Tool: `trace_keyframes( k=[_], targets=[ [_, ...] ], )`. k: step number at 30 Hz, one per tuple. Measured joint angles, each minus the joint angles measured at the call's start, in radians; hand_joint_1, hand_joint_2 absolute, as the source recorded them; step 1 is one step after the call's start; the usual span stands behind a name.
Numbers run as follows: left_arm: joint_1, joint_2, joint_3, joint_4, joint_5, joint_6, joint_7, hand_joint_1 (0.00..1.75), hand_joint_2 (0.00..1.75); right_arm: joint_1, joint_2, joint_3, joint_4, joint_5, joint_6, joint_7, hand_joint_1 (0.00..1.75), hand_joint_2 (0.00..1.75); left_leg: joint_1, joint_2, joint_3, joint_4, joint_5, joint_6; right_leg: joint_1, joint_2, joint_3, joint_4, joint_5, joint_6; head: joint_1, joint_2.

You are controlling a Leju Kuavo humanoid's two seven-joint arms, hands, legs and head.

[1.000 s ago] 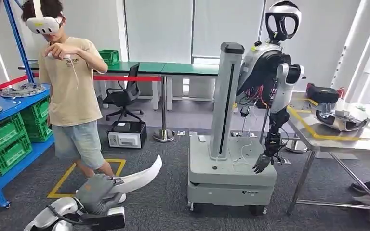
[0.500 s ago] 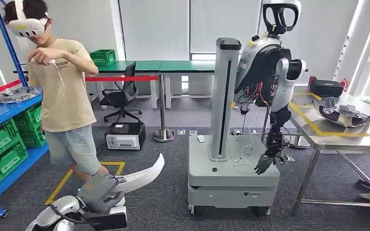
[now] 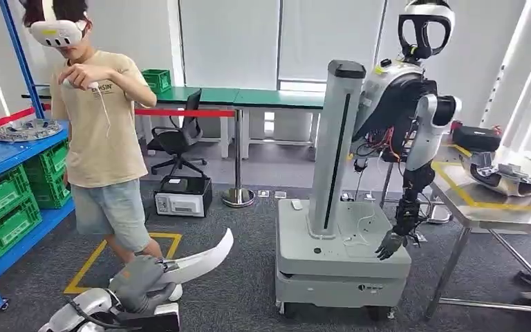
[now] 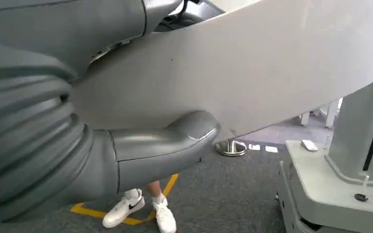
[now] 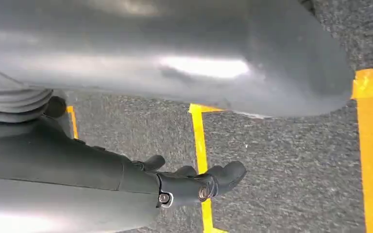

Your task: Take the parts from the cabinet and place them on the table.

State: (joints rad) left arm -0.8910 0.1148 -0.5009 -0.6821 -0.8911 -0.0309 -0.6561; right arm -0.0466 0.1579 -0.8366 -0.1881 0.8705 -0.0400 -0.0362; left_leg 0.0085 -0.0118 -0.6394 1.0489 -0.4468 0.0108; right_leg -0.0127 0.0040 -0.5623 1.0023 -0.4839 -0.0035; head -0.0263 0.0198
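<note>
My left hand (image 3: 138, 277) grips one end of a long, curved white part (image 3: 200, 259) low at the front left, above the carpet. In the left wrist view the grey thumb (image 4: 165, 150) presses against the underside of the white part (image 4: 272, 73). The right hand (image 5: 179, 187) hangs over the carpet with its dark fingers loosely extended and nothing in them. The blue cabinet (image 3: 14, 149) at the far left carries metal parts (image 3: 28, 129) on its upper shelf. At the right, the steel table (image 3: 484, 211) bears a grey part (image 3: 508, 176).
A person (image 3: 100, 131) in a headset stands beside the cabinet. Another humanoid robot (image 3: 404, 117) on a grey wheeled base (image 3: 339, 259) stands in the middle, beside the table. Green crates (image 3: 3, 207) fill the cabinet's lower shelves. Yellow tape (image 3: 90, 259) marks the carpet.
The whole picture swayed left, then right, so the camera moved. My left hand still holds the white part in the same pose.
</note>
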Motion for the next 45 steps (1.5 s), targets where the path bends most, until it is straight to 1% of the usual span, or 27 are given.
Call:
trace_keyframes(
  k=[3,8,10,11,14,15,16,18,19,20,23,25,26,27,29,30,31,33,34,35,36,38,40,41,42,43,45],
  targets=[
    [-0.003,0.000,0.000,0.003,0.000,0.000,-0.003,1.75,1.75,-0.001,0.000,-0.011,0.000,-0.002,0.002,0.002,0.00,0.00,-0.005,0.001,0.001,0.001,-0.002,0.008,-0.004,0.000,0.004,-0.006,0.002,0.015,0.000,0.000],
    [-0.009,-0.002,0.000,0.009,0.000,0.002,-0.008,1.75,1.75,-0.001,0.002,-0.016,0.000,-0.004,0.003,0.002,0.00,0.00,-0.014,0.003,0.001,0.004,-0.007,0.021,-0.015,0.001,0.005,-0.011,0.001,0.053,-0.001,0.000],
    [-0.014,-0.005,0.000,0.009,0.000,0.005,-0.010,1.75,1.75,-0.001,0.002,-0.017,0.000,-0.004,0.005,0.000,0.00,0.00,-0.006,0.010,0.009,-0.007,-0.001,0.032,-0.016,0.000,0.004,0.001,-0.005,0.063,0.000,0.000],
    [-0.017,-0.005,0.000,0.009,0.000,0.007,-0.010,1.75,1.75,-0.002,0.002,-0.017,0.000,-0.004,0.005,-0.002,0.00,0.00,-0.005,0.014,0.011,-0.008,-0.002,0.035,-0.014,-0.001,-0.013,0.038,-0.026,0.060,0.000,0.000],
    [-0.019,-0.010,0.000,0.011,0.000,0.009,-0.010,1.75,1.75,-0.001,0.002,-0.018,0.000,-0.004,0.005,-0.003,0.00,0.00,-0.007,0.025,0.011,-0.008,-0.004,0.039,-0.013,0.000,-0.139,0.276,-0.131,0.057,0.000,0.000],
    [-0.018,-0.013,0.000,0.013,0.000,0.009,-0.010,1.75,1.75,0.000,0.002,-0.019,0.000,-0.004,0.005,-0.003,0.00,0.00,-0.008,0.029,0.011,-0.008,-0.005,0.038,-0.013,0.000,-0.173,0.332,-0.143,0.055,0.000,0.000],
    [-0.018,-0.015,0.000,0.014,0.000,0.009,-0.011,1.75,1.75,0.001,0.002,-0.020,0.000,-0.004,0.007,-0.003,0.00,0.00,-0.008,0.033,0.012,-0.007,-0.006,0.037,-0.014,-0.001,-0.181,0.333,-0.126,0.053,0.000,0.000],
    [-0.018,-0.018,0.000,0.014,0.000,0.012,-0.011,1.75,1.75,0.001,0.001,-0.021,0.000,-0.002,0.014,-0.001,0.00,0.00,-0.007,0.042,0.016,-0.005,-0.010,0.031,-0.014,-0.005,-0.127,0.208,-0.044,0.046,0.000,0.000],
    [-0.019,-0.019,0.000,0.014,0.000,0.012,-0.011,1.75,1.75,0.001,0.000,-0.022,0.000,-0.002,0.016,0.001,0.00,0.00,-0.006,0.047,0.019,-0.003,-0.013,0.026,-0.013,-0.018,-0.077,0.107,0.005,0.042,0.000,0.000],
    [-0.020,-0.019,0.000,0.014,0.000,0.012,-0.011,1.75,1.75,-0.001,0.000,-0.022,0.000,-0.001,0.016,0.002,0.00,0.00,-0.007,0.051,0.021,0.000,-0.017,0.019,-0.011,-0.049,-0.043,0.028,0.018,0.040,0.000,0.000],
    [-0.021,-0.021,0.000,0.014,0.000,0.018,-0.011,1.75,1.75,-0.003,0.000,-0.022,0.000,0.000,0.017,0.009,0.00,0.00,-0.014,0.061,0.025,-0.006,-0.016,-0.004,-0.003,-0.032,-0.049,0.029,0.017,0.031,-0.001,0.000],
    [-0.022,-0.024,0.000,0.013,0.000,0.018,-0.011,1.75,1.75,-0.002,0.000,-0.023,0.000,0.000,0.017,0.012,0.00,0.00,-0.011,0.073,0.032,-0.011,-0.018,-0.020,-0.005,-0.017,-0.046,0.022,0.023,0.016,-0.001,0.000],
    [-0.022,-0.022,0.000,0.013,0.000,0.018,-0.011,1.75,1.75,-0.001,0.000,-0.023,0.000,0.000,0.017,0.011,0.00,0.00,-0.005,0.056,0.024,0.004,-0.030,-0.026,-0.009,-0.013,-0.041,0.017,0.027,0.009,-0.001,0.000],
    [-0.024,-0.022,0.000,0.013,0.000,0.019,-0.011,1.75,1.75,-0.001,0.000,-0.023,0.000,0.000,0.017,0.011,0.00,0.00,-0.005,0.036,0.006,0.043,-0.058,-0.029,-0.009,-0.007,-0.040,0.017,0.027,0.004,-0.002,0.000],
    [-0.022,-0.021,0.000,0.014,0.000,0.019,-0.011,1.75,1.75,-0.003,-0.001,-0.023,0.000,0.000,0.018,0.010,0.00,0.00,-0.005,0.019,-0.064,0.198,-0.132,-0.035,-0.008,0.006,-0.040,0.017,0.026,-0.003,-0.002,0.000],
    [-0.019,-0.019,0.000,0.017,0.000,0.019,-0.011,1.75,1.75,-0.004,-0.001,-0.023,0.000,0.000,0.019,0.010,0.00,0.00,-0.005,0.016,-0.099,0.270,-0.155,-0.036,-0.007,0.015,-0.040,0.017,0.025,-0.004,-0.002,0.000],
    [-0.017,-0.019,0.000,0.019,0.000,0.019,-0.011,1.75,1.75,-0.003,-0.001,-0.023,0.000,0.000,0.019,0.010,0.00,0.00,-0.005,0.015,-0.117,0.300,-0.153,-0.036,-0.007,0.026,-0.040,0.018,0.025,-0.004,-0.002,0.000],
    [-0.017,-0.019,0.000,0.020,0.000,0.019,-0.011,1.75,1.75,-0.002,-0.001,-0.024,0.000,0.001,0.020,0.012,0.00,0.00,-0.005,0.014,-0.086,0.224,-0.088,-0.033,-0.007,0.043,-0.039,0.021,0.023,-0.003,-0.002,0.000],
    [-0.019,-0.018,0.000,0.020,0.000,0.019,-0.011,1.75,1.75,-0.002,-0.001,-0.024,0.000,0.001,0.022,0.012,0.00,0.00,-0.004,0.008,-0.047,0.137,-0.039,-0.030,-0.007,0.053,-0.039,0.024,0.021,0.000,-0.002,0.000],
    [-0.020,-0.018,0.000,0.020,0.000,0.019,-0.011,1.75,1.75,-0.002,-0.001,-0.024,0.000,0.002,0.024,0.012,0.00,0.00,-0.002,-0.011,-0.005,0.046,0.003,-0.027,-0.008,0.061,-0.039,0.028,0.018,0.004,-0.002,0.000],
    [-0.022,-0.018,0.000,0.021,0.000,0.019,-0.011,1.75,1.75,-0.003,-0.001,-0.024,0.000,0.002,0.028,0.012,0.00,0.00,0.000,-0.045,0.014,0.016,-0.015,-0.024,-0.004,0.067,-0.044,0.032,0.015,0.010,-0.002,0.000],
    [-0.021,-0.018,0.000,0.022,0.000,0.019,-0.011,1.75,1.75,-0.005,-0.001,-0.024,0.000,0.003,0.032,0.015,0.00,0.00,-0.001,-0.038,0.019,0.003,-0.018,-0.019,-0.008,0.082,-0.051,0.033,0.019,0.021,0.000,0.000],
    [-0.022,-0.020,0.000,0.022,0.000,0.019,-0.011,1.75,1.75,-0.001,-0.001,-0.025,0.000,0.003,0.035,0.019,0.00,0.00,-0.004,-0.025,0.020,0.002,-0.018,-0.004,-0.010,0.097,-0.052,0.026,0.022,0.035,-0.001,0.000],
    [-0.023,-0.021,0.000,0.021,0.000,0.019,-0.012,1.75,1.75,0.000,-0.003,-0.026,0.000,0.003,0.035,0.020,0.00,0.00,0.004,-0.016,0.026,-0.006,-0.013,0.005,-0.012,0.084,-0.058,0.041,0.012,0.039,-0.001,0.000],
    [-0.024,-0.023,0.000,0.021,0.000,0.019,-0.012,1.75,1.75,0.001,-0.002,-0.027,0.000,0.003,0.035,0.022,0.00,0.00,0.003,-0.010,0.028,-0.007,-0.014,0.009,-0.003,0.041,-0.071,0.071,-0.002,0.042,0.000,0.000],
    [-0.027,-0.026,0.000,0.021,0.000,0.019,-0.014,1.75,1.75,-0.001,-0.002,-0.027,0.000,0.003,0.038,0.026,0.00,0.00,0.002,-0.003,0.029,-0.006,-0.016,0.015,-0.003,0.018,-0.103,0.134,-0.034,0.045,0.000,0.000],
    [-0.027,-0.026,0.000,0.022,0.000,0.019,-0.014,1.75,1.75,-0.005,-0.002,-0.029,0.000,0.003,0.039,0.030,0.00,0.00,-0.002,0.014,0.029,-0.005,-0.019,0.019,-0.003,0.007,-0.185,0.285,-0.092,0.048,0.001,0.000]
  ],
)
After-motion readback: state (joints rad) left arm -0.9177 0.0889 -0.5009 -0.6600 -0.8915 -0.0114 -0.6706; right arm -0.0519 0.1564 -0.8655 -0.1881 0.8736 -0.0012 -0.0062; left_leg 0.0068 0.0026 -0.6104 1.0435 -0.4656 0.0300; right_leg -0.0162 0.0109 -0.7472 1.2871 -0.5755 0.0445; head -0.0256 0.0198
